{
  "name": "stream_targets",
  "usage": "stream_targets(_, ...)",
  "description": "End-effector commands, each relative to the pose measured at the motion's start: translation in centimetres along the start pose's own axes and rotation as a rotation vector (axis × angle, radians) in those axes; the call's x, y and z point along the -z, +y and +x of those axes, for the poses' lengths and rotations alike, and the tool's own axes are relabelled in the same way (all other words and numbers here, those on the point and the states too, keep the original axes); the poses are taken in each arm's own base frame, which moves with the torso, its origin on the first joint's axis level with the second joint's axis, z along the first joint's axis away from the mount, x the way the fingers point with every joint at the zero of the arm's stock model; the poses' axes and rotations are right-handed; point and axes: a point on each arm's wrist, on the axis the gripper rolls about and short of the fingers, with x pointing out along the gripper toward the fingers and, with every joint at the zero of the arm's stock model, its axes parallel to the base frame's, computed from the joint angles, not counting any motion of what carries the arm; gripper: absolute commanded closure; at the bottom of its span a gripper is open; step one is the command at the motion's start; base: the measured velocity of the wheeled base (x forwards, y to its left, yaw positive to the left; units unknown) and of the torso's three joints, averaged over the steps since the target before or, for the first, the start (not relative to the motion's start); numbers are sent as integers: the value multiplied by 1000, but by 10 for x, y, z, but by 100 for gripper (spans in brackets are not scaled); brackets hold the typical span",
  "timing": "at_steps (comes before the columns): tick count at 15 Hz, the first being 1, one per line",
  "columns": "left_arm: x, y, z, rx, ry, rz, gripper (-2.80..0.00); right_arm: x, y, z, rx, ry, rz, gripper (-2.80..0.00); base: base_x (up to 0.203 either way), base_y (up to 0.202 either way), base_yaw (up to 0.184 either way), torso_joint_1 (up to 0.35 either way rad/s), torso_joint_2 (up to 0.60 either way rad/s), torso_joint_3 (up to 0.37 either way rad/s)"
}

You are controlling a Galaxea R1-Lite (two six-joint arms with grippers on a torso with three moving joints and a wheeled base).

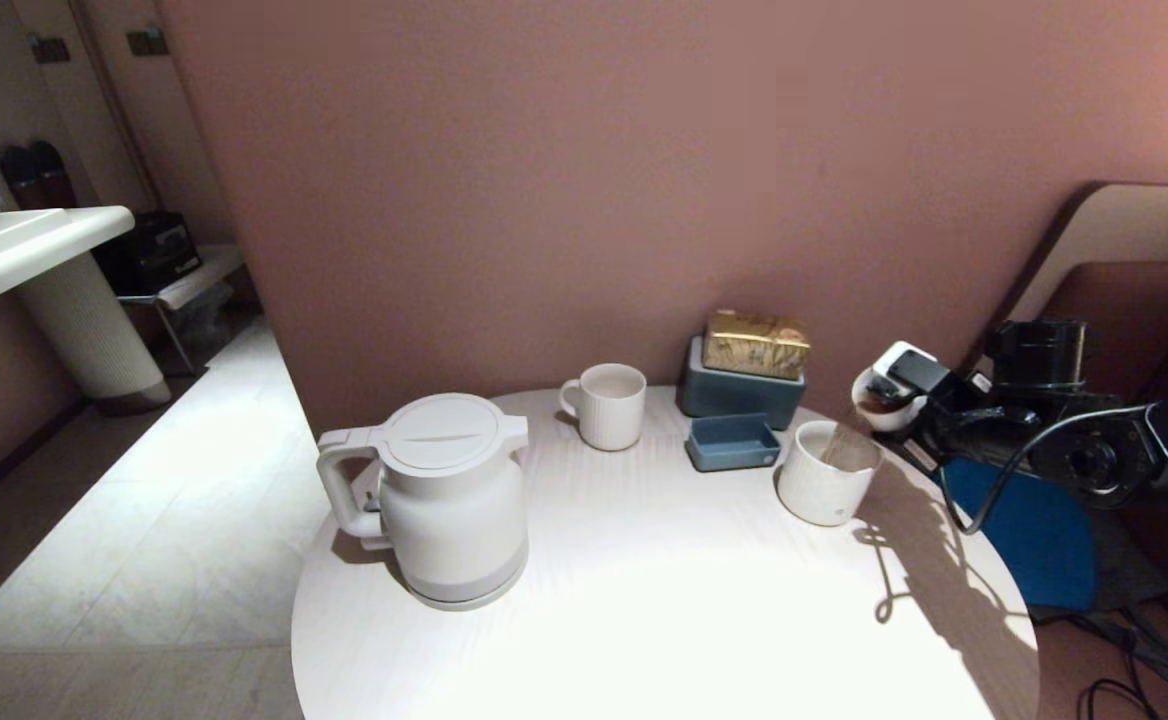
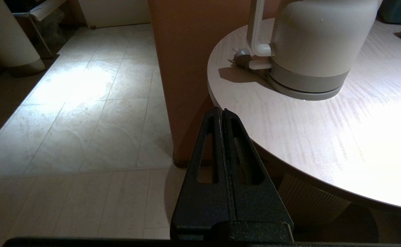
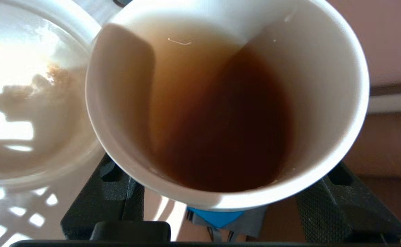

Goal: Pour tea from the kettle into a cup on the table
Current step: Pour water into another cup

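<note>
- The right gripper (image 1: pixel 894 395) clamps a small cup (image 1: pixel 884 400) of tea (image 3: pixel 221 130), tilted toward the wide cup (image 1: pixel 827 472) at its seven o'clock (just beside).
- The left gripper (image 2: pixel 222 115), shut and empty, hangs near the table (image 2: pixel 324 137) edge.

Three cameras: one high overview, two riding the wrists.

The head view looks forward and down from above the table (image 1: pixel 644 600), taking in the kettle (image 1: pixel 454 500) and the right gripper (image 1: pixel 889 400) by the far right edge. The left wrist view looks out along the left gripper (image 2: pixel 222 111), high by the table's (image 2: pixel 324 137) rim, sharing the kettle's (image 2: pixel 313 44) foot with the head view. The right wrist view sits very close behind a tilted cup (image 3: pixel 341 68), probably facing downward; the cup fills most of the frame.
</note>
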Motion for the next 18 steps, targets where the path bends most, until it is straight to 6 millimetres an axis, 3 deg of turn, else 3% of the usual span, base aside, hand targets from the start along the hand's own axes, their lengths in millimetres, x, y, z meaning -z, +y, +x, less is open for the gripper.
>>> stream_targets(1,0,0,0,0,1,0,0,-1,3,2,-2,2,-19,0,0,0,0,0,0,0)
stream_targets(18,0,0,0,0,1,0,0,-10,-7,5,58,6,-266,0,0,0,0,0,0,0)
